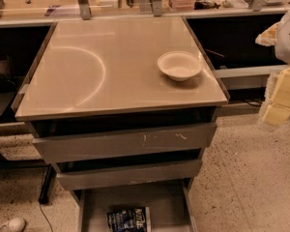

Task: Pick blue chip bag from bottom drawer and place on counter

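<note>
**Materials and finishes**

Counter surface (pixel 111 71) was glossy, smooth beige with a thin metal rim. Bottom drawer (pixel 169 202) was matt grey metal. Scratched drawer front (pixel 125 142) showed chipped paint. Blue chip bag (pixel 128 220) was crinkly foil. Bowl (pixel 180 65) was smooth and off-white. Gripper (pixel 279 103), at the right edge, looked like matt pale-yellow plastic.

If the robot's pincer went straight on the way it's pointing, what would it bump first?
The pincer, at the right edge beside the counter, seems to point down and slightly left. It would probably meet the speckled floor first, though depth is unclear.
</note>
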{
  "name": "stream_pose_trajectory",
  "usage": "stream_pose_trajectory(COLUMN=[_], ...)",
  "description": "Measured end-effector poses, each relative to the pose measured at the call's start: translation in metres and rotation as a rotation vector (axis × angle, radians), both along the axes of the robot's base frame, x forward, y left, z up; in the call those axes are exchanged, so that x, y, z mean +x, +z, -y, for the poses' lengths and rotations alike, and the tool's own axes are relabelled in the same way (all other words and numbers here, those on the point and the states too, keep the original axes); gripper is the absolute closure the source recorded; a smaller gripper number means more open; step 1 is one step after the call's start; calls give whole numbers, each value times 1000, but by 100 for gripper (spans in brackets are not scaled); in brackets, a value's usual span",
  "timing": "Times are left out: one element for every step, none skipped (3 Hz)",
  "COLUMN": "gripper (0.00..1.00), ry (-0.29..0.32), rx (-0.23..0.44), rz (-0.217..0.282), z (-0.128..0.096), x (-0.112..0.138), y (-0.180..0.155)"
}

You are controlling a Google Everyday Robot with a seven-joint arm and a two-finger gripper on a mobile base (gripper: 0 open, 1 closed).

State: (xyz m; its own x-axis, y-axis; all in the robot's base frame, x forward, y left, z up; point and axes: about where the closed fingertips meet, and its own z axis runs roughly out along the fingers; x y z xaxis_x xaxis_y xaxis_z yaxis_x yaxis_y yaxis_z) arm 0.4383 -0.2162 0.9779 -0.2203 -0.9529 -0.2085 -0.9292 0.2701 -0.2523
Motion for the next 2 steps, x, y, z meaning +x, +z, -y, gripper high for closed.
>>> stream_pose_trajectory(gripper=[0,0], ry=[0,-8], rx=[0,22], rz=[0,-18], z=[0,-7], x=[0,-4], y=[0,-17])
